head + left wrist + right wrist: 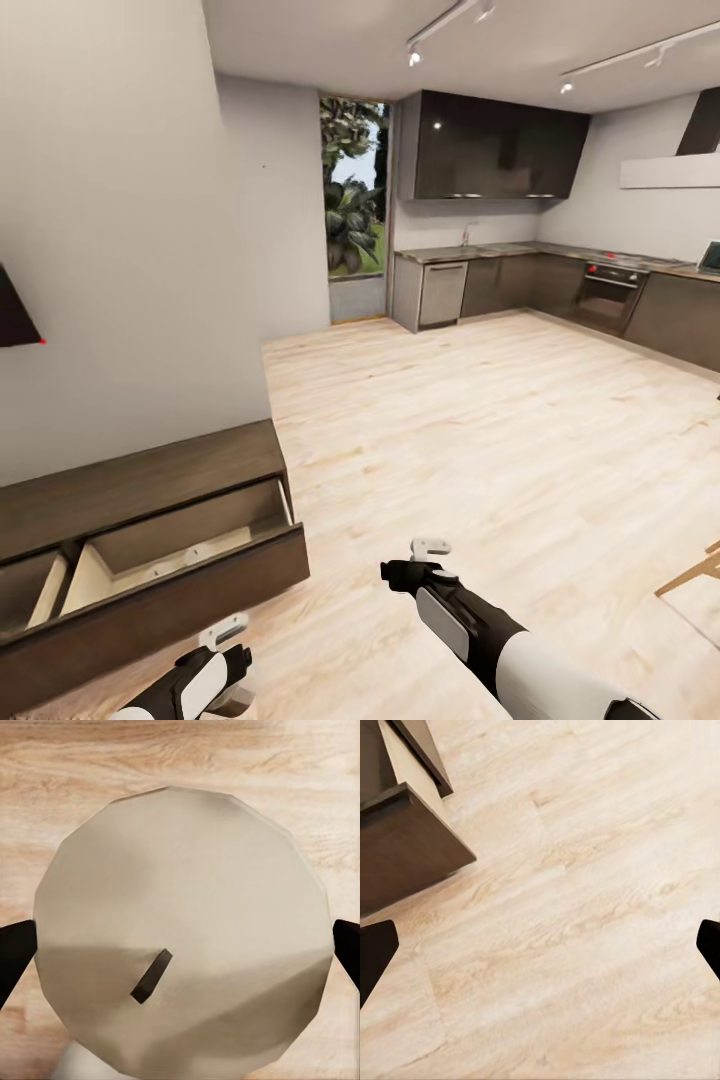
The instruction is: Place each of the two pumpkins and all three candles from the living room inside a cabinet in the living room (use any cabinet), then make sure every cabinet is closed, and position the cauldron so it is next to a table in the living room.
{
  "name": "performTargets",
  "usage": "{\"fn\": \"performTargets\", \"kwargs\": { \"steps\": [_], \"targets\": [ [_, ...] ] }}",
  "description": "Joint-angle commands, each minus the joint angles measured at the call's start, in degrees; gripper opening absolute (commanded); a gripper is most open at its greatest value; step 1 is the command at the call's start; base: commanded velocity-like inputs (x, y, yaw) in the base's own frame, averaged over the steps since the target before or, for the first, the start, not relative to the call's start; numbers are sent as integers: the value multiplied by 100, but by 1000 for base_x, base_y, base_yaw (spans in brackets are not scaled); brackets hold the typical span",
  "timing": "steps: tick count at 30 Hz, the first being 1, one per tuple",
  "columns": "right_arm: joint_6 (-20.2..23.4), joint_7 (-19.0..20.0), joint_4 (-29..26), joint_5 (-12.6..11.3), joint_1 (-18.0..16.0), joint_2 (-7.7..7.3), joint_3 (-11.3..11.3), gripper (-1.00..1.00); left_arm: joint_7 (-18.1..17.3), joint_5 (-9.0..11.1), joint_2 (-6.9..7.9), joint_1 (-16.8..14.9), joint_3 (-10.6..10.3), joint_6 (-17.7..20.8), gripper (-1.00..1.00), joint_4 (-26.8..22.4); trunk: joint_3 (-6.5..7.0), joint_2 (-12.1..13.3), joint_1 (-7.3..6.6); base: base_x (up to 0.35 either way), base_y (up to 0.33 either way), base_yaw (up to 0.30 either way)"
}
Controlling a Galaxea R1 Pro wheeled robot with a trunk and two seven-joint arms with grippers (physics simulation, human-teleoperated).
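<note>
While the robot was parked on the pale plank floor beside the living-room wall, this is what was seen:

Surroundings: a dark kitchen run with an oven was seen far back, a window with plants next to it; open floor lay in between, nothing blocking.

Cabinet: dark brown, low, set against the wall at the head view's left; its drawer was pulled out, beige inside, with a small pale item or two in it, too blurry to call.

Candle: a pale grey-white faceted disc with a short dark wick, seen end-on over the floor.

Left gripper: clamped around the candle, fingertips pressed at both sides.

Right gripper: spread wide, nothing held, floor below, drawer corner nearby.
</note>
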Motion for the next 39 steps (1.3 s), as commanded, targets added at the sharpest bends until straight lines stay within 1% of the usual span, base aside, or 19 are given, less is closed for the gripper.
{"fn": "performTargets", "kwargs": {
  "steps": [1, 6, 16, 27, 33, 39],
  "targets": [
    [15, -46, -12, -35, -7, -6, 41, 100, 39, 40, 5, -2, -47, 27, -100, -16, -7, -5, 2, 137, -154, 287],
    [15, -51, -12, -34, -7, -6, 41, 100, 39, 40, 5, -2, -47, 27, -100, -16, -7, -5, 2, 37, -143, 287],
    [15, -50, -12, -33, -7, -6, 41, 100, 39, 40, 5, -2, -47, 27, -100, -16, -7, -5, 2, 23, -272, 287],
    [15, -40, -17, -33, -9, -11, 41, 100, 39, 40, 5, -2, -47, 35, -100, -16, -7, -5, 2, 229, -209, 283],
    [15, -50, -16, -33, -7, -14, 41, 100, 39, 40, 5, -2, -47, 36, -100, -16, -7, -5, 2, 242, -220, 77],
    [19, -53, -15, -33, -10, -14, 41, 100, 45, 40, 5, -2, -47, 36, -100, -16, -7, -5, 2, 149, -181, 249]
  ]
}}
